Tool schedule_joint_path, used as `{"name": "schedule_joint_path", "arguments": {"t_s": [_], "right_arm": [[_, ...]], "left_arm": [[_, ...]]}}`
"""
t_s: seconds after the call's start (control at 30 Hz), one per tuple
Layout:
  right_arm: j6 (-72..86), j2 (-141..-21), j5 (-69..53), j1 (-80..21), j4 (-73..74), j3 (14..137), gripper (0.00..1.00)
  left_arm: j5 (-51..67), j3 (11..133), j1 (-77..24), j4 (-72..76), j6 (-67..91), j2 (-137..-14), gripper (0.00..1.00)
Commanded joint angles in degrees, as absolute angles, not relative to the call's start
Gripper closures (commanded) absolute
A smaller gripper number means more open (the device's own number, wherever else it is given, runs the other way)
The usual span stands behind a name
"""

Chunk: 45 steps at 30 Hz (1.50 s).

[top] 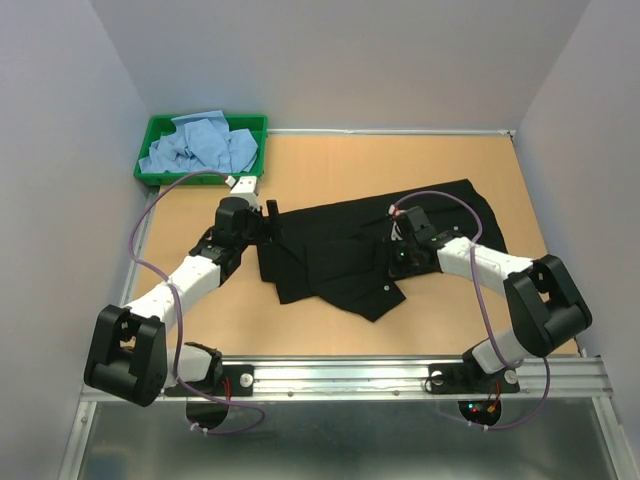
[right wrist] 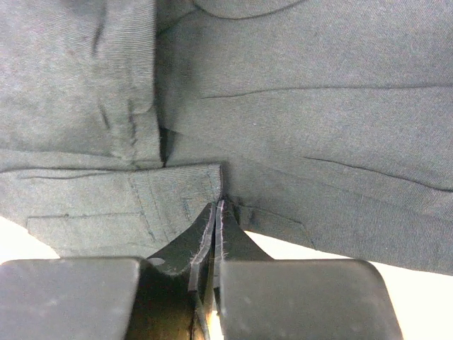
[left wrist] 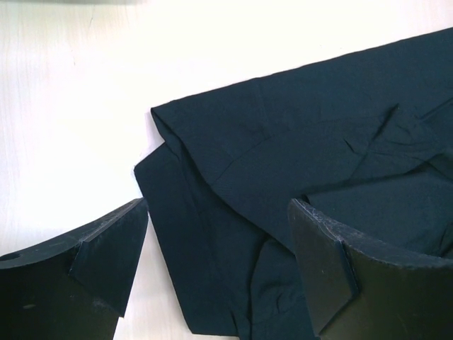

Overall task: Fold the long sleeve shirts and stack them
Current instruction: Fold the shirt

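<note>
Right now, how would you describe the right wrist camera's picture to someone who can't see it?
The right hand has its two dark fingers closed together, pinching the hem of a black shirt. The creased cloth fills nearly the whole picture. Slivers of pale table show at the bottom corners.

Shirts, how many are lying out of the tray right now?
1: the black shirt, spread across the middle of the table. The blue shirts are heaped in the green tray at the far left corner; their number can't be told.
</note>
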<state>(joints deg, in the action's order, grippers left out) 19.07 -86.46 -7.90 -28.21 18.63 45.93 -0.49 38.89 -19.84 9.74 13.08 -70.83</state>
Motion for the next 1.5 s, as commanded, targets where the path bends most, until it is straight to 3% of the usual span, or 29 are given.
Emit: {"name": "schedule_joint_path", "arguments": {"t_s": [0.0, 0.23, 0.3, 0.4, 0.5, 0.9, 1.47], "right_arm": [[16.6, -83.3, -9.8, -28.7, 17.9, 45.2, 0.99], [17.0, -82.9, -12.2, -28.7, 19.2, 44.7, 0.97], [17.2, -82.7, -12.4, -28.7, 19.2, 43.9, 0.79], [16.4, -82.4, -11.0, -28.7, 19.2, 44.0, 0.66], [14.6, -83.3, -9.3, -28.7, 19.2, 45.4, 0.47], [7.5, -87.3, -14.0, -28.7, 19.1, 49.6, 0.37], [3.7, -90.4, -19.2, -29.5, 19.1, 52.3, 0.41]], "left_arm": [[-0.7, 38.7, -20.4, 12.6, 11.9, -69.6, 0.09], [-1.3, 38.3, -20.6, 12.9, 11.4, -69.3, 0.09], [-1.4, 38.3, -20.7, 12.9, 11.3, -69.3, 0.09], [-1.2, 38.5, -20.7, 12.9, 11.2, -69.3, 0.09], [-1.1, 38.5, -20.9, 12.9, 10.9, -69.3, 0.09], [-1.1, 38.6, -21.4, 12.9, 10.5, -69.2, 0.09], [-0.9, 38.8, -21.7, 12.7, 10.5, -68.6, 0.09]]}}
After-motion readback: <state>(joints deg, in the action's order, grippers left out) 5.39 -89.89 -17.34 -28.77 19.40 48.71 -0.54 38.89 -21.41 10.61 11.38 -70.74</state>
